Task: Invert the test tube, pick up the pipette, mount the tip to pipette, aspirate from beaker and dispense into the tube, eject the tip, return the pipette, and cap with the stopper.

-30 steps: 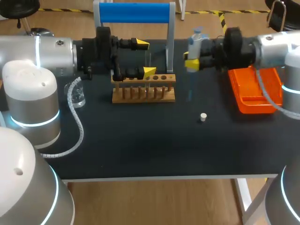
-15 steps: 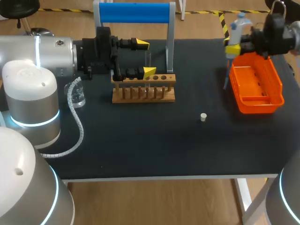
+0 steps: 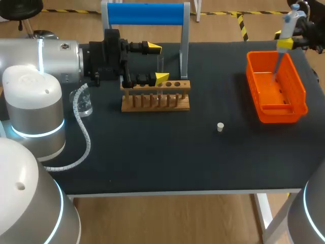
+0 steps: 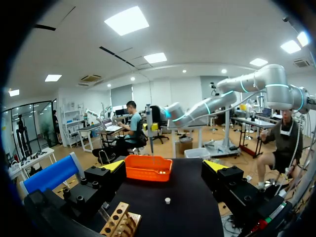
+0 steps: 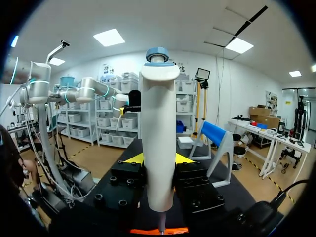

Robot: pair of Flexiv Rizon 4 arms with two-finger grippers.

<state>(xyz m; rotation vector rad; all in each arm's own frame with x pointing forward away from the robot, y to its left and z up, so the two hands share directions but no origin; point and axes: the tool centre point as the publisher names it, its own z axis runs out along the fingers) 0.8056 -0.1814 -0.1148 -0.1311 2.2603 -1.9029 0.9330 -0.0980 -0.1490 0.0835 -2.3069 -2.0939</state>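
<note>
My right gripper (image 3: 287, 42) is shut on the white pipette (image 3: 286, 30) at the table's far right corner. The pipette hangs upright, its tip above the orange tray (image 3: 299, 86). In the right wrist view the pipette (image 5: 158, 148) fills the gap between the yellow fingertips (image 5: 133, 158). My left gripper (image 3: 157, 63) stands open at the wooden tube rack (image 3: 156, 96), with a faint clear tube (image 3: 161, 65) in the rack, apart from both. The white stopper (image 3: 220, 127) lies on the table. A glass beaker (image 3: 84, 103) sits at the left, under my left arm.
The blue-topped pipette stand (image 3: 146, 14) rises behind the rack. From the left wrist, the orange tray (image 4: 148, 169), the stopper (image 4: 168, 200) and the rack (image 4: 118, 224) lie ahead of the open gripper (image 4: 164, 166). A coiled cable (image 3: 81, 127) hangs by the beaker.
My right arm has carried the pipette from beside the rack rightward and back to above the orange tray. The left arm has stayed still.
</note>
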